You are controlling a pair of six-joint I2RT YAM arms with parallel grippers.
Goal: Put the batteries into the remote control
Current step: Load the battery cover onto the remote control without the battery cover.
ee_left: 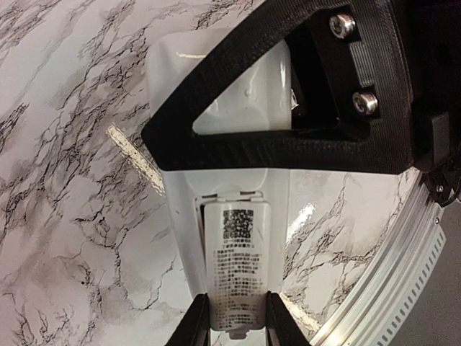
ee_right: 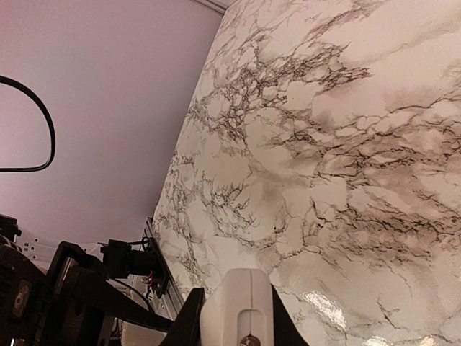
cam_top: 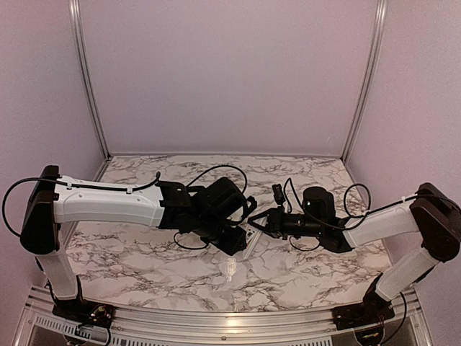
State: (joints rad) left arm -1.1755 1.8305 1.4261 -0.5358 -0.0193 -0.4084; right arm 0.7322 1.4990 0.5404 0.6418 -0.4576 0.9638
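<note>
Evidently mid-air work on the battery cover: left hand (ee_left: pixel 238 326) clamps the cover and right hand (ee_right: pixel 235 326) the remote control (ee_left: pixel 238 101); next, one must release carefully.

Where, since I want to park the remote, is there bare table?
Free: table from left gripper and right gripper back to the rear wall, and forward to the near rail. Crowded: centre, where they hold the remote control and its battery cover.

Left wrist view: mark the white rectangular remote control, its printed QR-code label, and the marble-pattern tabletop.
white rectangular remote control (ee_left: pixel 230 182): left wrist view, bare back above the label.
printed QR-code label (ee_left: pixel 238 270): left wrist view, middle of the text block.
marble-pattern tabletop (ee_left: pixel 79 180): left wrist view, bare patch left of the remote.
</note>
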